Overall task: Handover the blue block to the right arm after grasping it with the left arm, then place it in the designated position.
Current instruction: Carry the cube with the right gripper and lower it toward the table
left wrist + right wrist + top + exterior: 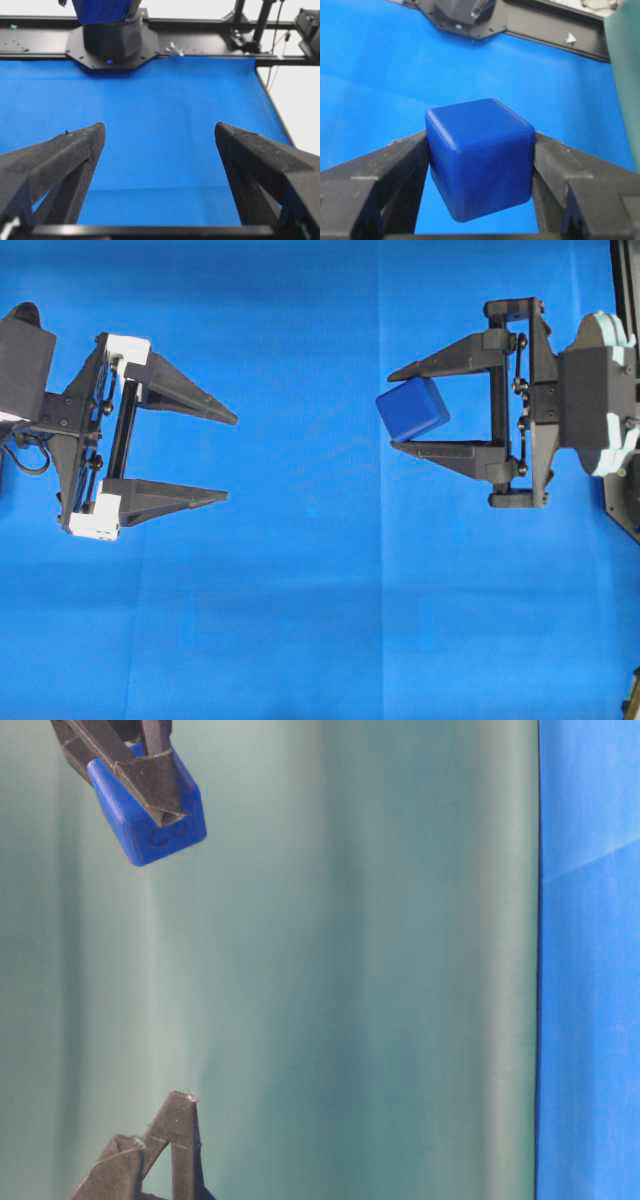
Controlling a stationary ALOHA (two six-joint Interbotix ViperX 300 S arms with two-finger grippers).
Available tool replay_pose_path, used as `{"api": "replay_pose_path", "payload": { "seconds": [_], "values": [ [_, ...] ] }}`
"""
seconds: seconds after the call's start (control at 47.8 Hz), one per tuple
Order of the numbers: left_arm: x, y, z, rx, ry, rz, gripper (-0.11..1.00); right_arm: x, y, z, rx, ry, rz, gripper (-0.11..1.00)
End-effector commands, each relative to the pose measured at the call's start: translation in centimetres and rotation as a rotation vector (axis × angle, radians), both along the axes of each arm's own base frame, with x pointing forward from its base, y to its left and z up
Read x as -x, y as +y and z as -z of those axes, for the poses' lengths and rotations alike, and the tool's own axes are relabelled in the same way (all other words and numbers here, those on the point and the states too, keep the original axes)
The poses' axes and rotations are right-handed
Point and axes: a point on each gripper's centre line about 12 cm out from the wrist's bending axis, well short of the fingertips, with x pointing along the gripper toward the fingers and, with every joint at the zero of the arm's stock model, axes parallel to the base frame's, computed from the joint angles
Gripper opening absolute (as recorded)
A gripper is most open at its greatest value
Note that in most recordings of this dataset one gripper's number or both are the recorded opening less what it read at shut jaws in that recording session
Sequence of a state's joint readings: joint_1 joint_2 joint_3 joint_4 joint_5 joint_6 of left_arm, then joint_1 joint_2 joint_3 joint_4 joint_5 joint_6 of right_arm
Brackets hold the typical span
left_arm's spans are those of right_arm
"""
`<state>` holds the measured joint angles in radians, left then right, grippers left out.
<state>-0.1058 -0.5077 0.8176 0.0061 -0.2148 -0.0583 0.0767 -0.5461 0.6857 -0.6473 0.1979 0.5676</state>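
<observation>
Dark-blue, the blue block (413,409) sits pinched between the fingertips of the right gripper (396,410), tilted, above the blue cloth (300,620). Bare cloth separates it from the left gripper (227,458), spread wide and holding nothing.

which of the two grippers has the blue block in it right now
The right gripper, the all-black one, holds the blue block between its fingers. The left gripper, marked by white pieces at its finger bases, stands wide open with nothing in it.

bare blue cloth (300,590) between hands, nothing blocking
</observation>
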Motion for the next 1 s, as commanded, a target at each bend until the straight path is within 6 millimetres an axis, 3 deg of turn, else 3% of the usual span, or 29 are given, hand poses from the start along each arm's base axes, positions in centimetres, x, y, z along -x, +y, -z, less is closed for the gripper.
{"api": "replay_pose_path", "payload": {
  "seconds": [0.0,0.398,0.984],
  "values": [
    [0.0,0.0,-1.3,0.003,-0.038,0.002,0.93,0.1,0.1,-0.3,-0.015,0.003,0.008,0.44],
    [-0.1,-0.1,-1.6,0.002,-0.045,0.002,0.93,0.9,-0.1,3.1,-0.077,0.256,0.135,0.44],
    [0.0,-0.1,-1.6,0.003,-0.044,0.002,0.93,0.9,0.0,3.0,-0.081,0.252,0.131,0.44]
  ]
}}
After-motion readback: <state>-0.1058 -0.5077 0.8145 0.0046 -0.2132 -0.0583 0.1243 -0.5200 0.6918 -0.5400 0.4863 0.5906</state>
